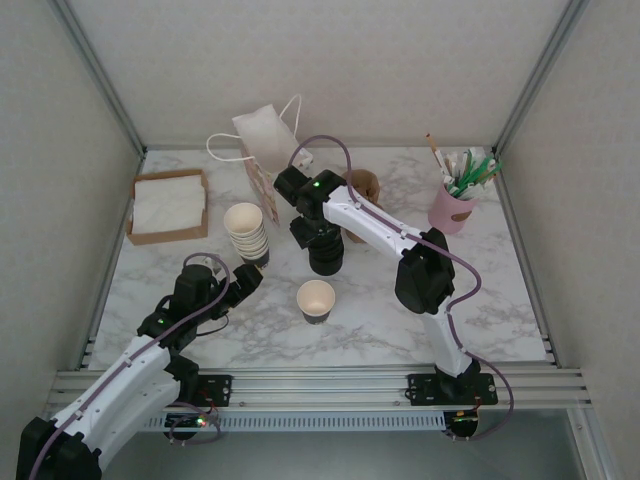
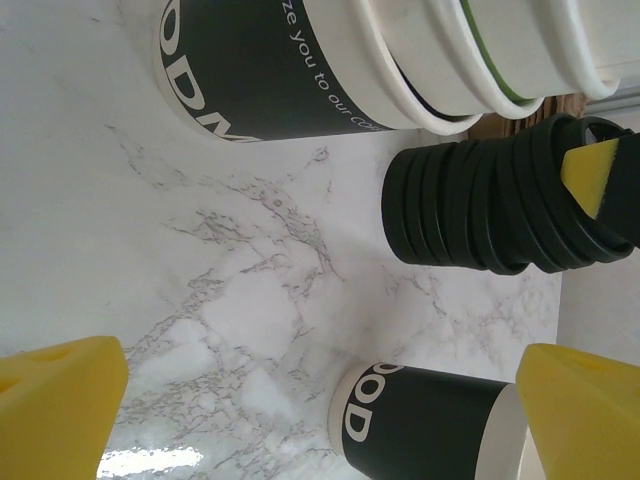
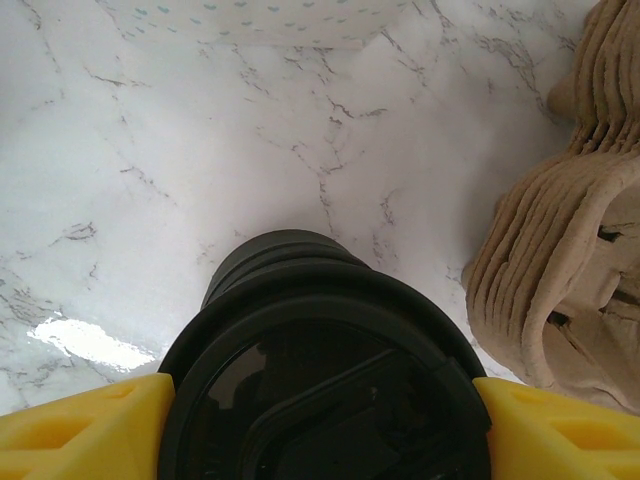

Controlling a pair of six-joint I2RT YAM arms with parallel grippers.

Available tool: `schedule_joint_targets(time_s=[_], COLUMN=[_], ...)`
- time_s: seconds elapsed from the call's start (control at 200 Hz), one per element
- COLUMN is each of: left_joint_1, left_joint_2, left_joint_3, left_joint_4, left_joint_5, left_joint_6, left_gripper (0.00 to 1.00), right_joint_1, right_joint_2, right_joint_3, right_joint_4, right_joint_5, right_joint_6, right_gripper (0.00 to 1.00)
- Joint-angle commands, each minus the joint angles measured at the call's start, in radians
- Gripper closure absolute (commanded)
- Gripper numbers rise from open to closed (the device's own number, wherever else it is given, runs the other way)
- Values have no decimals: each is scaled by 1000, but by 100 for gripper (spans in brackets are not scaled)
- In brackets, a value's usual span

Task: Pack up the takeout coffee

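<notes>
Since the takeout coffee (image 1: pixel 317 300) stands lidless at the middle of the table (image 1: pixel 480 300), near our bases, we judge the step in hand to be fetching one lid for it; at its nine o'clock the left gripper (image 1: pixel 245 285) hangs with jaws spread wide and nothing between them; at the cup's twelve o'clock, close beyond, the right gripper (image 3: pixel 320 428) is down over the lid stack (image 1: pixel 326 262), its yellow fingers (image 3: pixel 85 425) set either side of the top lid (image 3: pixel 330 390); whether they pinch the rim or merely flank it we cannot tell.

To do this well we should take the topmost lid alone, gripping across its rim and no lower, then lift straight up so that the nested lids beneath do not cling and tip the stack; afterwards the lid wants to come level over the cup's mouth and be pressed evenly; the left gripper could steady the cup wall.

Room is tight around the lids: the cup stack (image 1: pixel 247 232) stands near at their ten o'clock, the brown pulp holders (image 3: pixel 560 270) sit close at one o'clock, and the paper bag (image 1: pixel 268 140) stands beyond at eleven; open marble lies toward three o'clock and along the near edge; the napkin box (image 1: pixel 168 205) and the pink cup of stirrers (image 1: pixel 453 208) sit well apart by the side walls.
</notes>
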Motion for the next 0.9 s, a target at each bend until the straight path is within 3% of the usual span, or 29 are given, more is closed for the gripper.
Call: schedule_joint_targets(time_s=[0.0, 0.896], left_joint_1=[9, 8], left_joint_2=[-12, -29], left_joint_3=[6, 15], left_joint_4=[-23, -33], left_joint_5=[-2, 16], left_joint_6=[6, 10], left_gripper=[0, 1], right_joint_1=[5, 5], right_joint_2=[-44, -118], right_joint_3=[-30, -112], right_joint_4=[9, 65], right_joint_5=[-6, -27], right_joint_6=[22, 47], right_gripper=[25, 25])
